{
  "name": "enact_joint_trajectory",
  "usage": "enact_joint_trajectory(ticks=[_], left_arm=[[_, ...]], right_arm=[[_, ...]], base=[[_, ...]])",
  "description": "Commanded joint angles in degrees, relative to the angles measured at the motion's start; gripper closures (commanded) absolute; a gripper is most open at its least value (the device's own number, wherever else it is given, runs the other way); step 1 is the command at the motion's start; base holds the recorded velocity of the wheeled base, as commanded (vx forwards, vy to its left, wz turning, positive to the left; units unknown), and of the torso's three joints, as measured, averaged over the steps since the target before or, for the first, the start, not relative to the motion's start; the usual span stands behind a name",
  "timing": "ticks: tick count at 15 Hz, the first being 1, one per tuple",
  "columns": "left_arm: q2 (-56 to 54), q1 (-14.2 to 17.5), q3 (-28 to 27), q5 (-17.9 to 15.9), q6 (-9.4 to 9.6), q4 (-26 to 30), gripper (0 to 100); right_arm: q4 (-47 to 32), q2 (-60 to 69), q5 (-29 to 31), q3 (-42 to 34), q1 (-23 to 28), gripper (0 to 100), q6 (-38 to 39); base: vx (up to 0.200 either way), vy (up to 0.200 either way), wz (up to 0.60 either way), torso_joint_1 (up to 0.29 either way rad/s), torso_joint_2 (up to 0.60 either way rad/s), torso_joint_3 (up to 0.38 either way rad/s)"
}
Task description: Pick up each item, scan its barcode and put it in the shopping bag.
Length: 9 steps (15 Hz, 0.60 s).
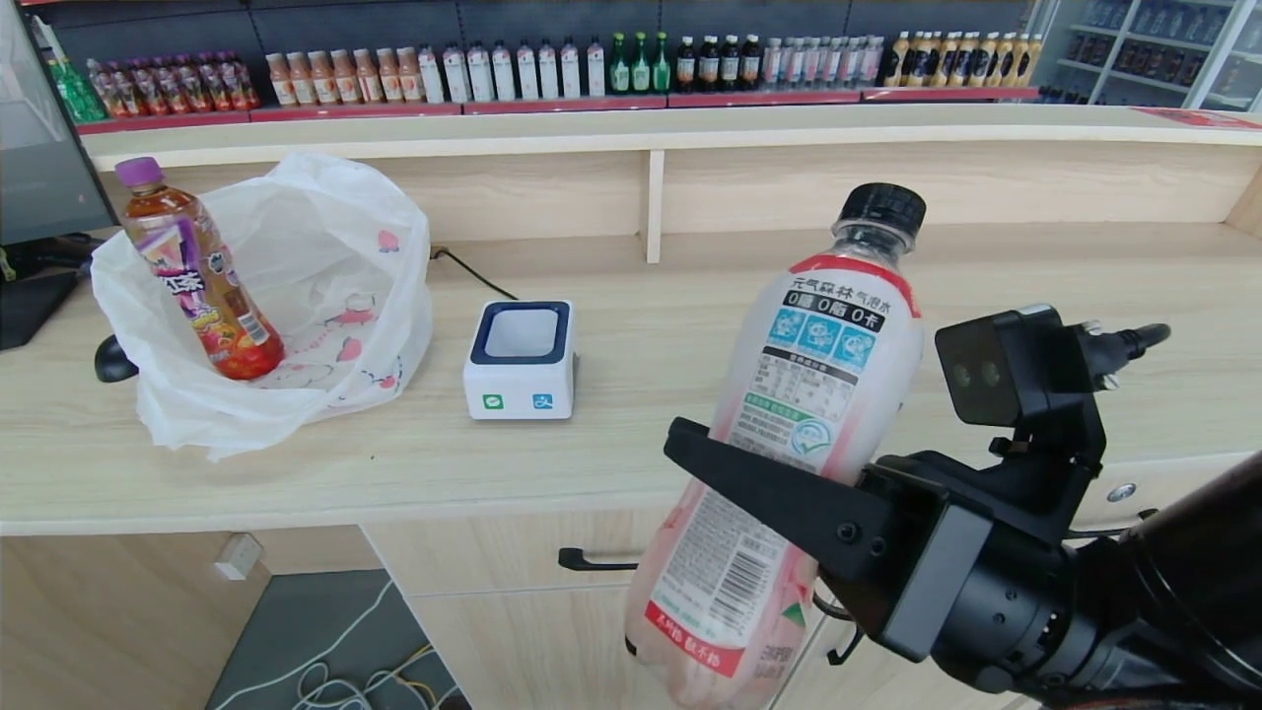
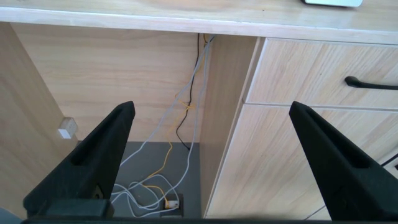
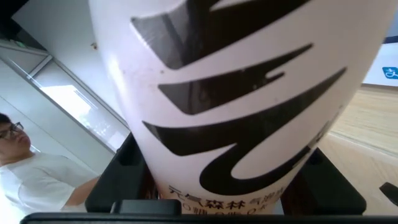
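My right tool (image 1: pixel 774 463) grips the bottle (image 1: pixel 828 335), barcode (image 1: pixel 737 575) seen from my head; my left tool (image 2: pixel 211 109) is open.

Can't see the base of the pink bottle (image 1: pixel 833 345) — chopped off by the head view's lower edge. Hides the far finger of the right gripper (image 1: pixel 789 449) too. Loses both ends in the right wrist view. Can't make out labels on the shelf bottles (image 1: pixel 552 69) — way too small.
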<state>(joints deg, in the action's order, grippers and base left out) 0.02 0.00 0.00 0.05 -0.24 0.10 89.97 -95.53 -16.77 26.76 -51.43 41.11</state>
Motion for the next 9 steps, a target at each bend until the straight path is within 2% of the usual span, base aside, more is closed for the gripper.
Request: enact_joint_trajectory(ticks=[1,9], left_arm=[[-0.02,0.00,0.00,0.04,-0.02,-0.01,0],[-0.02,0.00,0.00,0.04,-0.02,-0.01,0]], right_arm=[[0.03,0.69,-0.01,0.05,-0.60,100,0.03],[0.03,2.63,-0.01,-1.36,-1.21,100,0.03]], base=[[0.000,0.000,0.00,0.000,0.00,0.000],[0.000,0.000,0.00,0.000,0.00,0.000]])
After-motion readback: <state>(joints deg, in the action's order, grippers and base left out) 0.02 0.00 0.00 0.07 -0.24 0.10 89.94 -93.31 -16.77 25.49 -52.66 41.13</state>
